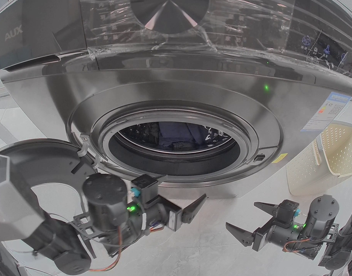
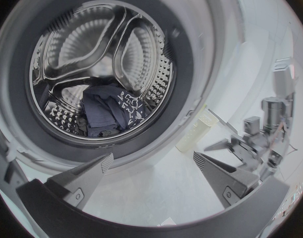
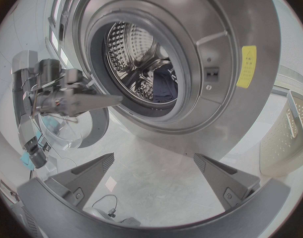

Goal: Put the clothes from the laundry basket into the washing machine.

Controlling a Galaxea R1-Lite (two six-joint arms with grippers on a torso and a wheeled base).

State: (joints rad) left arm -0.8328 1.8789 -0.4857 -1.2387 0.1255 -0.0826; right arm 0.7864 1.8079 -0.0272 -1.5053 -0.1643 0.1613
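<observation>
In the head view, the washing machine (image 1: 176, 85) is seen with its door (image 1: 41, 161) swung open to the left, and dark clothes (image 1: 176, 135) are seen lying inside the drum, behind the rim of the opening. The laundry basket (image 1: 333, 154) is stood on the floor just beside the machine's right front corner; no garment is seen in the part of it that shows, and its bottom is hidden. The left tool (image 1: 183, 190) is held low before the opening, spread wide and empty, and the right tool (image 1: 242, 214) is held near the basket, likewise wide and empty. In the left wrist view, the clothes (image 2: 108, 111) are shown heaped at the bottom of the drum (image 2: 92, 50), well behind the door seal, with the left tool (image 2: 152, 156) gaping in front of them. In the right wrist view, the right tool (image 3: 153, 156) is shown parted over the floor, with the laundry basket (image 3: 286, 139) off to one side. The basket is judged to need checking next: the right tool should be brought over its rim, lowered open, and closed only on cloth. Any garment found should be released deep in the drum, so that nothing is left draped across the seal.
</observation>
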